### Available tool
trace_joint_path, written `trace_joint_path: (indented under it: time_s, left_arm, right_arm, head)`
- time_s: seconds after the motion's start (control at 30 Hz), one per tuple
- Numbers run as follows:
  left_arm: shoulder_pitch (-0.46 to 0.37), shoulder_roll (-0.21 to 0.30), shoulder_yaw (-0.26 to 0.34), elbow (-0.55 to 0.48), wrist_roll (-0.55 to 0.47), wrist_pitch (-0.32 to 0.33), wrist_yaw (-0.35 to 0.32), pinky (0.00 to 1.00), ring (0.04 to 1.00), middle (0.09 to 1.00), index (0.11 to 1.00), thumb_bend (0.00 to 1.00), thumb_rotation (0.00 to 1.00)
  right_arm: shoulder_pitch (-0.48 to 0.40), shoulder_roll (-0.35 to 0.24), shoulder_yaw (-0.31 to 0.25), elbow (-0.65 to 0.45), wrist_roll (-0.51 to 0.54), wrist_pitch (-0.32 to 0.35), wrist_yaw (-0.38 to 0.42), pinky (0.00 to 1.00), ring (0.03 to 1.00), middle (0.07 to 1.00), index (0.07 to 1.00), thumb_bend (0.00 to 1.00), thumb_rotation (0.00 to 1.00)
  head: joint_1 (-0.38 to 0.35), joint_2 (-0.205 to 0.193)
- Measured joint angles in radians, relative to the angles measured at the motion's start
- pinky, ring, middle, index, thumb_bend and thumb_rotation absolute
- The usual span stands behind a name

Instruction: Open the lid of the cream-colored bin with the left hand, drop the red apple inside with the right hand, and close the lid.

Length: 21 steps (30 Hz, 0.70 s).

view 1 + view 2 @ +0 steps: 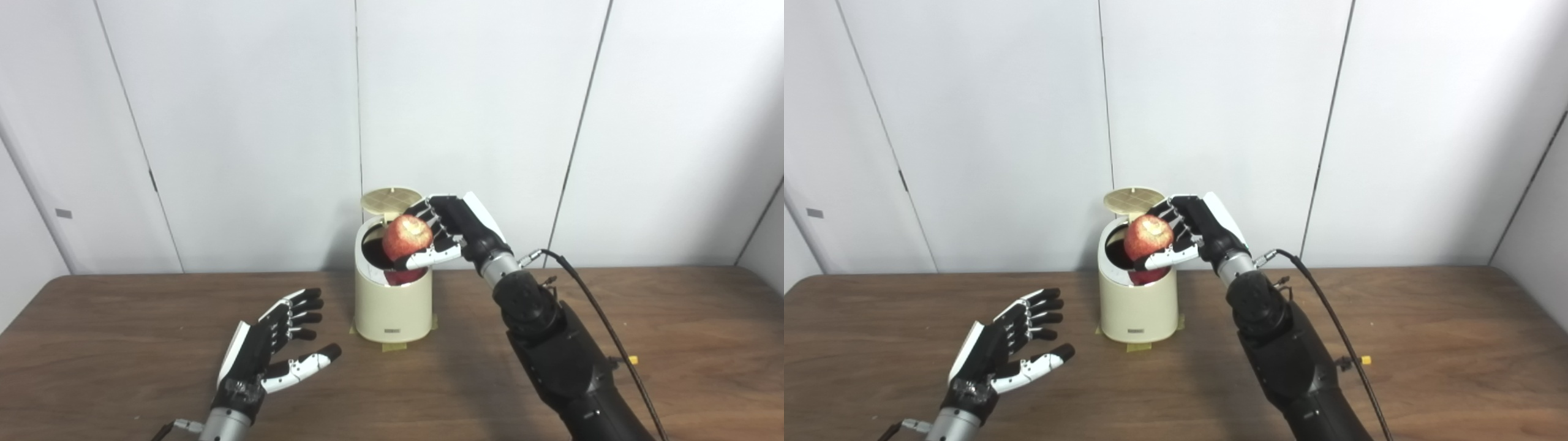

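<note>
Holding a red apple directly above the mouth of a cream-colored bin, the right hand reaches in from the right side of a brown wooden table. Its fingers curl over the top and far side of the fruit while the thumb presses beneath it, so the apple sits cradled on the hand's left side, just over the opening and not yet released. That grip appears chosen so that spreading the fingers would let the fruit fall straight down into the container. Something red also shows inside the bin's rim below the apple; whether that is a reflection or another object cannot be told.

At the back of the bin, the round lid stands tipped up and open, its ribbed underside facing forward, leaving the opening clear. Yellowish tape at the base seems to anchor the bin to the table so it stays put.

Lower left, the left hand hovers near the tabletop, palm turned inward, fingers spread and holding nothing. It sits apart from the bin, likely waiting to shut the lid afterward. Plain white wall panels fill the background.
</note>
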Motion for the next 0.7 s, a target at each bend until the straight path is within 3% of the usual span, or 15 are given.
trace_joint_path:
  time_s: [0.1,0.17,0.2,0.3,0.43,0.7]
  left_arm:
    - [0.000,-0.003,0.000,0.000,-0.003,0.000,0.000,0.71,0.778,0.805,0.826,0.74,0.16]
    - [0.000,-0.005,0.000,0.000,-0.004,0.000,-0.001,0.72,0.780,0.807,0.826,0.74,0.16]
    - [0.000,-0.005,0.000,0.000,-0.004,0.000,-0.001,0.72,0.780,0.807,0.827,0.74,0.17]
    - [0.000,-0.005,-0.001,0.000,-0.003,0.000,-0.001,0.71,0.776,0.804,0.826,0.74,0.17]
    - [0.000,-0.006,-0.004,0.000,-0.003,0.000,-0.001,0.69,0.771,0.804,0.826,0.74,0.17]
    - [0.000,-0.008,-0.007,0.000,-0.003,0.000,-0.001,0.68,0.765,0.803,0.825,0.74,0.16]
  right_arm:
    - [-0.004,0.011,-0.006,0.017,0.003,-0.010,-0.014,0.35,0.420,0.437,0.528,0.52,0.00]
    - [-0.004,0.015,-0.009,0.034,0.007,-0.033,-0.028,0.45,0.516,0.455,0.533,0.52,0.00]
    - [-0.004,0.016,-0.009,0.041,0.008,-0.045,-0.033,0.52,0.581,0.552,0.621,0.72,0.03]
    - [-0.009,0.015,-0.006,0.062,0.007,-0.071,-0.041,0.56,0.681,0.709,0.729,0.87,0.07]
    - [-0.010,0.012,0.008,0.062,-0.015,-0.074,-0.051,0.55,0.700,0.781,0.771,0.91,0.10]
    - [-0.015,-0.002,0.033,0.061,-0.040,-0.077,-0.047,0.52,0.704,0.822,0.806,0.95,0.12]
  head:
    - [0.000,0.000]
    - [0.000,0.000]
    - [0.000,0.000]
    - [0.000,0.000]
    - [0.008,0.003]
    - [0.011,0.005]
